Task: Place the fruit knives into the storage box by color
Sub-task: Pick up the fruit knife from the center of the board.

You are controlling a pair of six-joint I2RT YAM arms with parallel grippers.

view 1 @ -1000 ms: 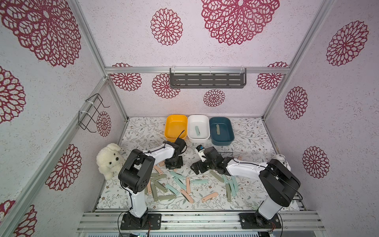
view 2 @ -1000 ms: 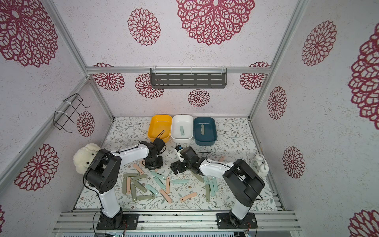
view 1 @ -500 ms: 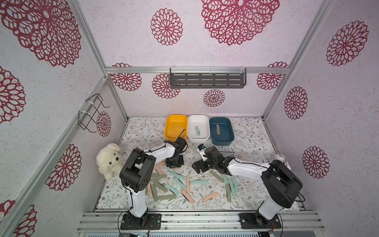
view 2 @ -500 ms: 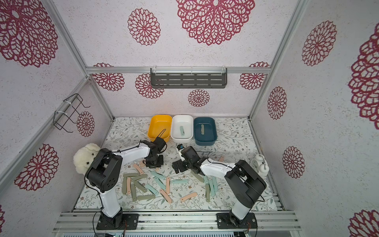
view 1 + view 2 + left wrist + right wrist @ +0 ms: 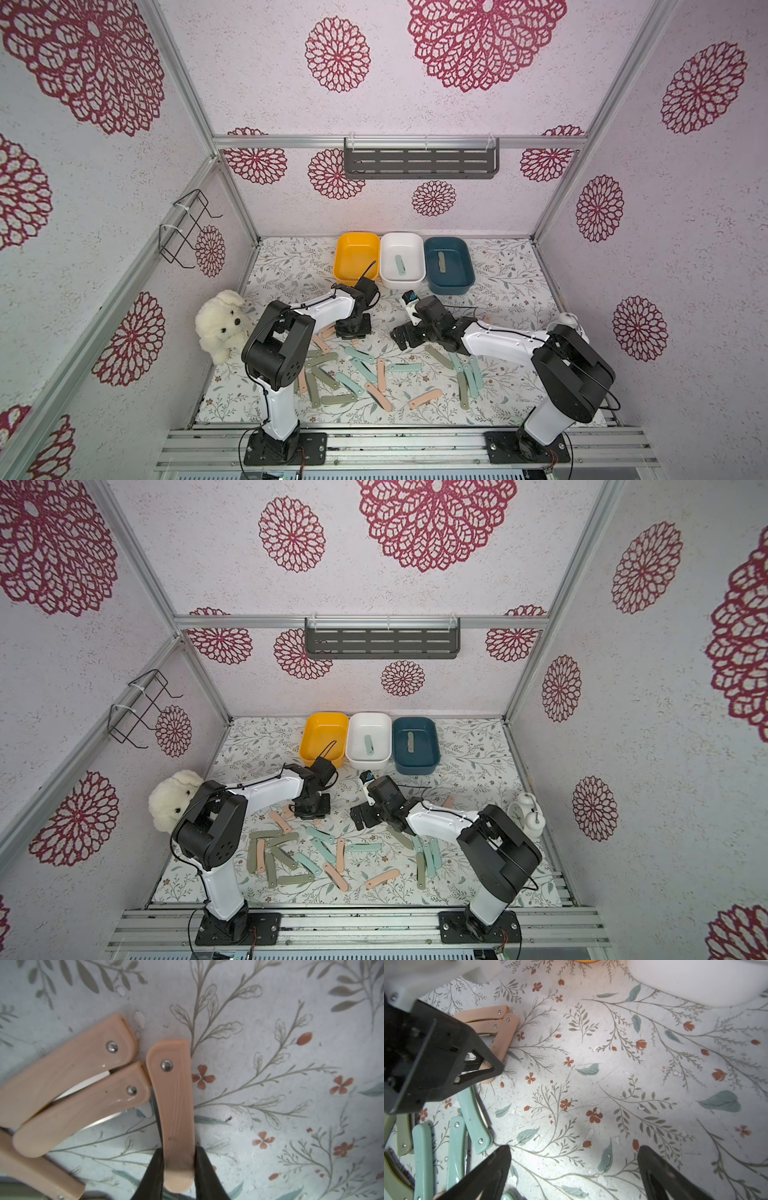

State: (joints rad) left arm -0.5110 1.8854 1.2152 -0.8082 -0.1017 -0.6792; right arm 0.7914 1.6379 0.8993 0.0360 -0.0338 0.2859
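In the left wrist view my left gripper (image 5: 178,1152) is shut on the rounded end of a peach-pink fruit knife (image 5: 172,1093) lying on the floral mat, beside two more peach ones (image 5: 79,1105). In both top views it sits low at the pile's far edge (image 5: 353,330). My right gripper (image 5: 574,1149) is open over bare mat, a short way right of the left one (image 5: 405,336). Three storage boxes stand at the back: yellow (image 5: 357,257), white (image 5: 411,257) holding a mint knife (image 5: 400,264), and dark teal (image 5: 457,266) holding an olive one (image 5: 442,262). Several loose knives (image 5: 357,376) lie scattered at the front.
A white plush dog (image 5: 222,328) sits by the left wall. A small white alarm clock (image 5: 525,814) stands at the right edge. More mint and olive knives (image 5: 467,376) lie under the right arm. A grey shelf (image 5: 419,162) and a wire rack (image 5: 187,228) hang on the walls.
My left jaws have finished closing on the peach-pink knife. Both arms stay almost where they were, and the right gripper remains open.
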